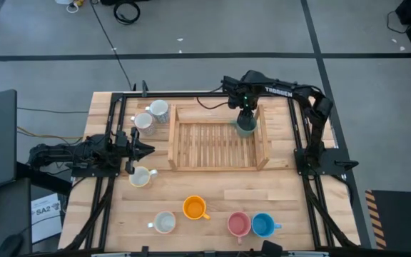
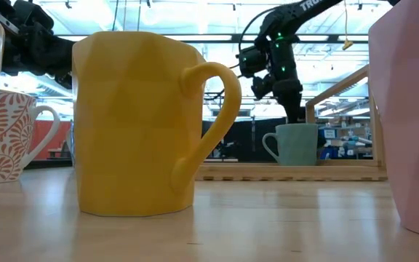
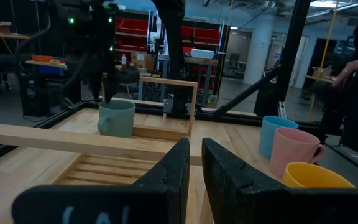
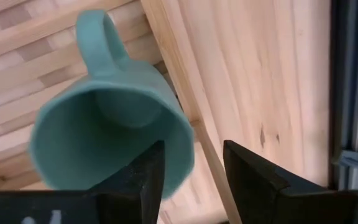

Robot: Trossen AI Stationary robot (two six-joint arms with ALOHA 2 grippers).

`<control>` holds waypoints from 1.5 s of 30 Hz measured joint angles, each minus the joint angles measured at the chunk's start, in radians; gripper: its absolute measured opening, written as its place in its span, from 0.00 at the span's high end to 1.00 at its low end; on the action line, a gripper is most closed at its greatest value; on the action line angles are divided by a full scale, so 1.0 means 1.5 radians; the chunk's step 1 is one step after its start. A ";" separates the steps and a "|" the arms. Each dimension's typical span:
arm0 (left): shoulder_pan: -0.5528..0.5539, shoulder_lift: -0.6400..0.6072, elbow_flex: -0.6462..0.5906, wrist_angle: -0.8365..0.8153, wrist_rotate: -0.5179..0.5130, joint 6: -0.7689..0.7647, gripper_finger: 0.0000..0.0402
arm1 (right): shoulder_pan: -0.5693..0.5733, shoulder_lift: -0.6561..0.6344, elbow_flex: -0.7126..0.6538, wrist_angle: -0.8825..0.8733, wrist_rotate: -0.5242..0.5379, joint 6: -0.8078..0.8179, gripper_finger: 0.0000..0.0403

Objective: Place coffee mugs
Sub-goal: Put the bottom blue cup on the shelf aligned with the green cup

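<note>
While the right gripper (image 4: pixel 191 177) hangs over the far right corner of the slatted wooden tray (image 1: pixel 216 165), its two fingers stand parted with a clear gap, one finger inside the rim of the green mug (image 4: pixel 107 134) and the other outside the wall, neither pressing on it as far as the right wrist view shows. The green mug stands upright directly beneath that gripper, on the slats in the tray's corner, its handle turned away from the fingers and toward the tray's middle. Out from there, on the bare table on the tray's near side, stand the orange mug (image 1: pixel 194 208), the pink mug (image 1: pixel 239 224) and the blue mug (image 1: pixel 263 225), with a whitish-grey mug (image 1: pixel 165 223) beyond the orange one. Farther off, past the tray's left end, the left gripper (image 3: pixel 191 168) hovers level above the table with its fingers nearly together and nothing between them. Just beside it sits a cream mug (image 1: pixel 140 176), and on its other side two more pale mugs (image 1: pixel 150 116) stand close together.
</note>
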 joint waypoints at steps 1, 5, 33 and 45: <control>0.000 0.000 0.000 0.000 0.000 0.000 0.87 | 0.000 0.000 0.012 -0.011 0.000 0.000 0.58; 0.000 0.000 0.000 0.000 0.000 0.000 0.87 | 0.000 0.000 0.068 -0.066 0.000 0.000 0.58; 0.000 0.000 0.000 0.000 0.000 0.000 0.87 | 0.404 -0.108 0.241 -0.141 -0.146 0.308 0.58; 0.000 0.000 0.000 0.000 0.000 0.000 0.87 | 0.685 -0.123 0.232 -0.138 -0.019 0.625 0.58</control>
